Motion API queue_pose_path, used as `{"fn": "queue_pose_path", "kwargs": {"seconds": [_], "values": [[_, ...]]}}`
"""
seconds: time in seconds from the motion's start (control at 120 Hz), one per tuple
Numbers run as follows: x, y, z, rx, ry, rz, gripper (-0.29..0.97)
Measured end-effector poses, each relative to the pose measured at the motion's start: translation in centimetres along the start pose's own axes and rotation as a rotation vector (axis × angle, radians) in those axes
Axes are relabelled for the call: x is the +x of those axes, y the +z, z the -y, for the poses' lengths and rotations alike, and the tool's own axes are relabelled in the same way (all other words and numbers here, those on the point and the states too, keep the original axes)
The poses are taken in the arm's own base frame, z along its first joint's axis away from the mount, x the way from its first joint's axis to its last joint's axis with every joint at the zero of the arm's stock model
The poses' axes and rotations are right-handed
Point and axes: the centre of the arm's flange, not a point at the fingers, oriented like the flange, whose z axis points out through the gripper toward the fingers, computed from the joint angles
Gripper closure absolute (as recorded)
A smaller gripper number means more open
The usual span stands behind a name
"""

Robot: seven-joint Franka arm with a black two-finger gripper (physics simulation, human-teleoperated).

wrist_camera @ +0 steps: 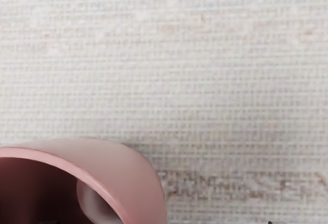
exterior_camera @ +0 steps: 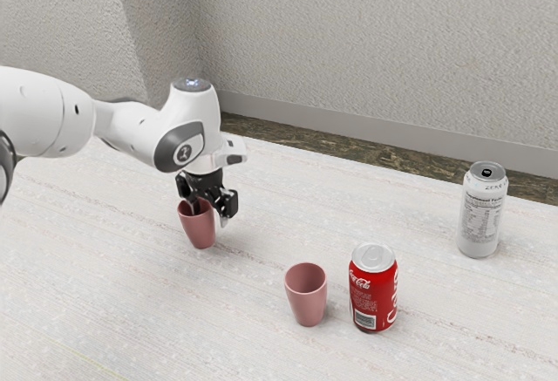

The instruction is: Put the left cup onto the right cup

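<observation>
The exterior camera is standing beside the arm (exterior_camera: 131,128), looking obliquely down across the tabletop (exterior_camera: 105,311) toward the rear wall (exterior_camera: 349,41) from a moderate distance, while the wrist camera is looking steeply down from close above, both sharing the pink cup (exterior_camera: 199,226) at the hand (exterior_camera: 207,207).

The pale table (exterior_camera: 105,311) is matt and finely woven-looking, rough like coarse cloth. The smooth pink tapered cup (exterior_camera: 199,227) at the matt black claw (exterior_camera: 209,214) has a soft satin sheen, like the second pink cup (exterior_camera: 305,294) just beside the red metal drink can (exterior_camera: 373,287). That can is glossy, its lid bare silvery metal. The white metal can (exterior_camera: 482,209), well apart from the red can, is glossy too. The wall (exterior_camera: 366,32) looks like rough plaster; the arm's white shell (exterior_camera: 52,119) shines like smooth plastic.
</observation>
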Motion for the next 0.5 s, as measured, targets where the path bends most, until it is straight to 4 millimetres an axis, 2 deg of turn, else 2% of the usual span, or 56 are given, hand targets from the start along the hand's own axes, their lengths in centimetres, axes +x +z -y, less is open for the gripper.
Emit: {"fn": "queue_pose_path", "kwargs": {"seconds": [0.2, 0.5], "values": [[0.1, 0.9, 0.2, -0.004, -0.010, -0.003, 0.34], [0.3, 1.2, 0.4, -0.006, -0.018, -0.013, 0.67]]}}
